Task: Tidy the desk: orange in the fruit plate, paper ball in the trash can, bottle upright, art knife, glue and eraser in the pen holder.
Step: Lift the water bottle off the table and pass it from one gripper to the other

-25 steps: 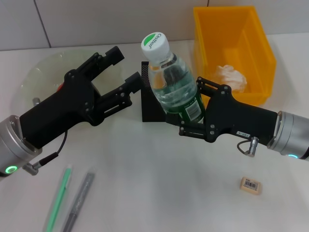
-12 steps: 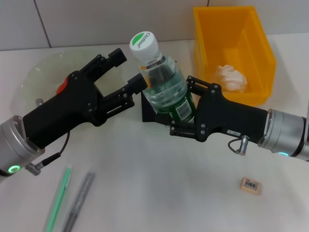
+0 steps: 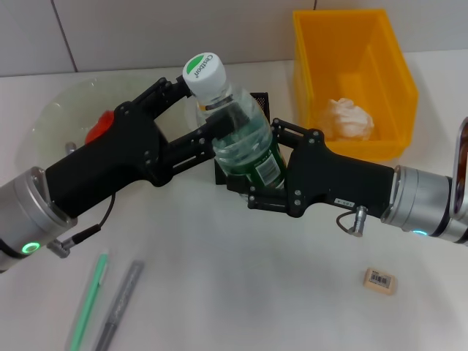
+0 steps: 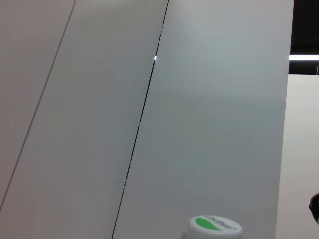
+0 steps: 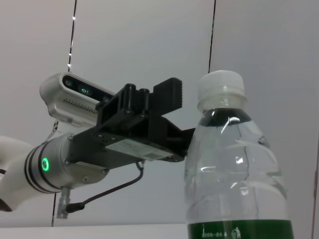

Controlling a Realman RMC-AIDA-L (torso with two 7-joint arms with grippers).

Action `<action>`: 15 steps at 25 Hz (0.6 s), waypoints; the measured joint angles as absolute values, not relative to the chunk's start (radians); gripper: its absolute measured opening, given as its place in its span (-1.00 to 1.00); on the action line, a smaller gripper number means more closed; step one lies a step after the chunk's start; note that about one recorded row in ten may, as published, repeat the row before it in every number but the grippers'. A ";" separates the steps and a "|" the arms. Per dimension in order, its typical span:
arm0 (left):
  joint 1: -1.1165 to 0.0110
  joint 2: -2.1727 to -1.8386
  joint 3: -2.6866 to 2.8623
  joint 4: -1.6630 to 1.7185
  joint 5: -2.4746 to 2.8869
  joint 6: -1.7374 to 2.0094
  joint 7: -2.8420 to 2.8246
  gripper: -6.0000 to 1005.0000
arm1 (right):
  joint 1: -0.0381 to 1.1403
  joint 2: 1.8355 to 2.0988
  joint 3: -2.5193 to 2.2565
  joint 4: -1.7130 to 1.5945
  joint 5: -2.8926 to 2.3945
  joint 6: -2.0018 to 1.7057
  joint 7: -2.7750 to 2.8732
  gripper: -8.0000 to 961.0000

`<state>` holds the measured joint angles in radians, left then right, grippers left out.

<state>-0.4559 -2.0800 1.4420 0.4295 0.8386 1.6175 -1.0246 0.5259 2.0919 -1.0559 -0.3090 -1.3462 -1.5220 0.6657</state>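
Head view: right pincer (image 3: 252, 186) clamped on bottle (image 3: 241, 139) at green label, held above worktop (image 3: 241, 292), just before black mesh pen holder (image 3: 257, 99). Bottle long axis near upright, cap tipped toward robot's left. Left pincer (image 3: 191, 110) wide, fingers flanking neck and cap, contact unclear. Bottle clear ribbed plastic, smooth white-green cap; likely slippery.
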 joint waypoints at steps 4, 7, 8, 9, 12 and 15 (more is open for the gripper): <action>-0.469 -2.080 1.453 0.428 0.821 1.608 -1.025 0.53 | 0.526 2.092 -1.065 -0.307 -1.345 -1.522 0.658 0.60; -0.472 -2.080 1.460 0.427 0.806 1.607 -1.023 0.52 | 0.529 2.092 -1.071 -0.301 -1.343 -1.521 0.656 0.60; -0.474 -2.080 1.470 0.427 0.793 1.606 -1.018 0.52 | 0.529 2.092 -1.074 -0.300 -1.343 -1.521 0.656 0.60; -0.474 -2.080 1.470 0.427 0.793 1.606 -1.018 0.51 | 0.530 2.092 -1.075 -0.299 -1.343 -1.521 0.656 0.60; -0.476 -2.080 1.495 0.426 0.769 1.603 -1.009 0.50 | 0.531 2.092 -1.077 -0.299 -1.343 -1.521 0.656 0.60; -0.482 -2.080 1.520 0.425 0.751 1.596 -1.000 0.50 | 0.536 2.092 -1.077 -0.299 -1.342 -1.520 0.656 0.60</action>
<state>-0.4818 -2.0801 1.5196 0.4250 0.7515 1.5965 -1.0001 0.5362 2.0924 -1.0768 -0.2991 -1.3421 -1.5201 0.6561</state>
